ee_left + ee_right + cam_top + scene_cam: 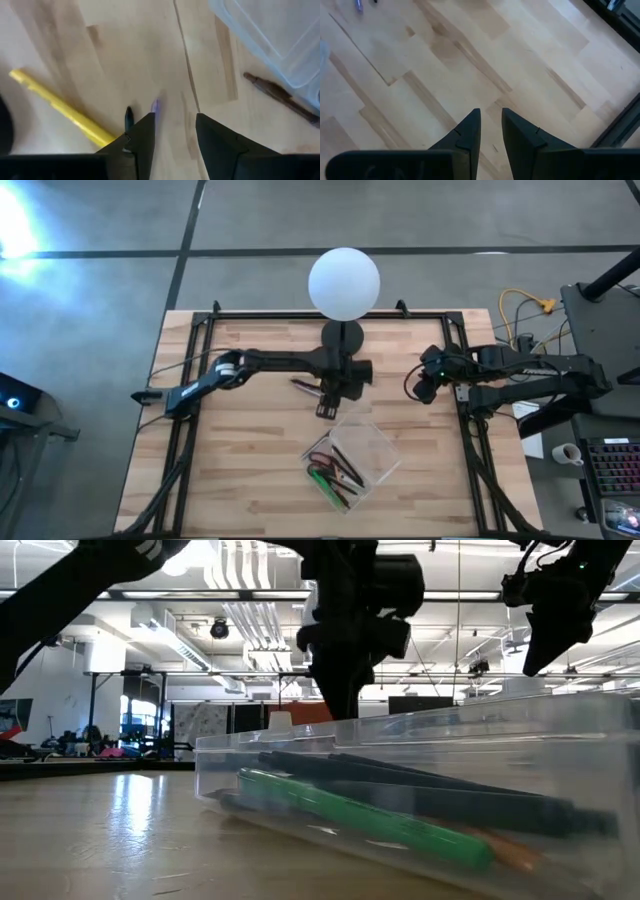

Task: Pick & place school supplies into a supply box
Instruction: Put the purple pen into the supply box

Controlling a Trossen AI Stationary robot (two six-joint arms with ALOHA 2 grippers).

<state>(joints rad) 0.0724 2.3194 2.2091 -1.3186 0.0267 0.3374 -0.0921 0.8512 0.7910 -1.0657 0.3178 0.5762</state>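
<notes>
Partly done: marker (360, 815) and pens (345, 457) in box (375, 442); pencil (60, 106) beside parted, empty left fingers (142, 142); right fingers (467, 132) idle, narrowly apart.

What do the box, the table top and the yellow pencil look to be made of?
The box looks like clear, glossy plastic: the green marker shows through its wall. The table top looks like pale wood with a smooth, slightly shiny finish: butted planks with visible grain. The yellow pencil is probably painted wood, though its bright even coat leaves plastic possible.
</notes>
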